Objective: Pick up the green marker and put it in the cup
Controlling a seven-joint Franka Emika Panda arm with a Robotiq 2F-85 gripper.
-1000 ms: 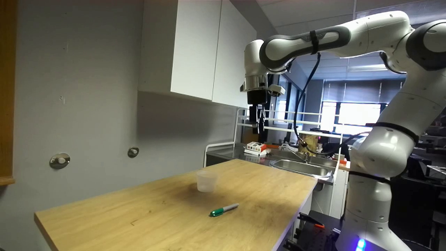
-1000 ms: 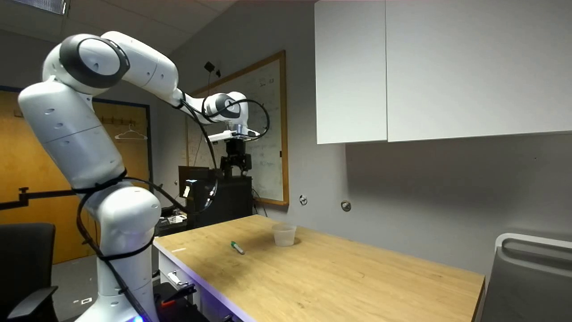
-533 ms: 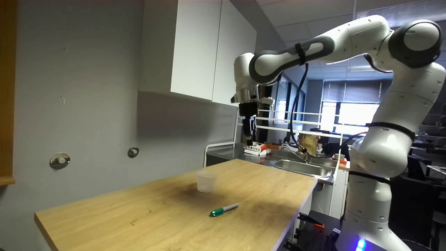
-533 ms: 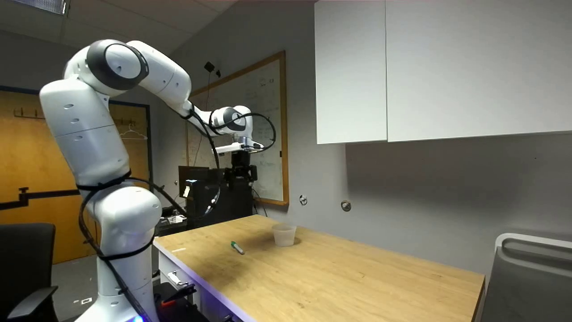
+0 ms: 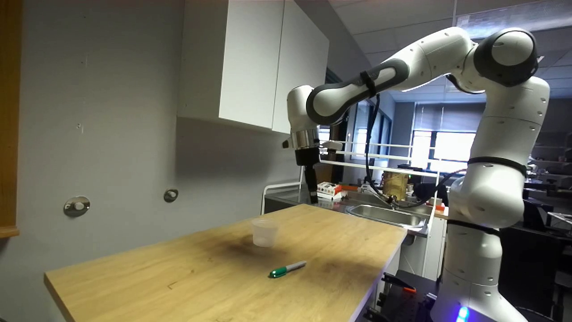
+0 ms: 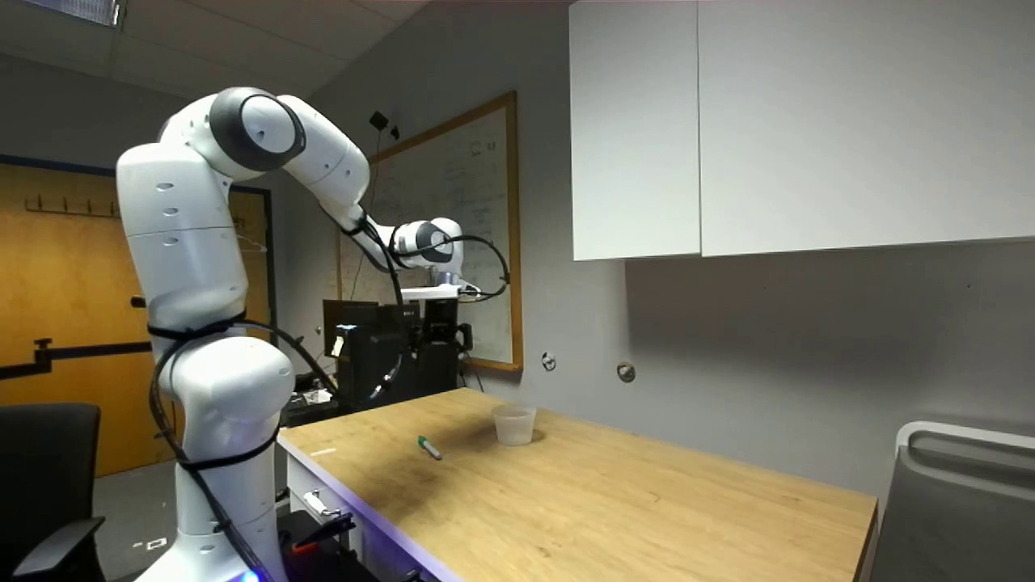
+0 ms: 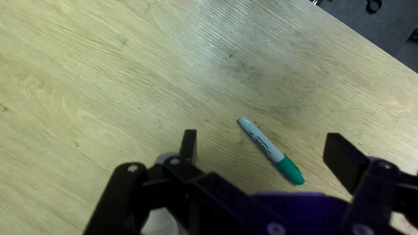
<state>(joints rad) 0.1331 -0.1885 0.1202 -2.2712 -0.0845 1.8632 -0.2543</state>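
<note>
The green marker (image 5: 287, 269) lies flat on the wooden table, with a grey barrel and green cap; it also shows in an exterior view (image 6: 430, 448) and the wrist view (image 7: 270, 150). The translucent whitish cup (image 5: 265, 232) stands upright near the marker, also in an exterior view (image 6: 514, 425); in the wrist view the cup (image 7: 161, 223) is mostly hidden behind the gripper. My gripper (image 7: 261, 143) is open and empty, its fingers apart with the marker seen between them. In both exterior views the gripper (image 5: 313, 197) (image 6: 441, 335) hangs above the table, well clear of it.
The wooden table (image 5: 178, 273) runs along a grey wall. White wall cabinets (image 5: 254, 62) hang above it. A metal sink (image 5: 389, 217), white rails (image 5: 281, 185) and a small box (image 5: 328, 188) are beyond the table end. A dark chair (image 6: 48, 485) stands by the arm base.
My arm has reached forward and the gripper has come down toward the table, moving left in one view and right in another. The marker and cup have not moved.
</note>
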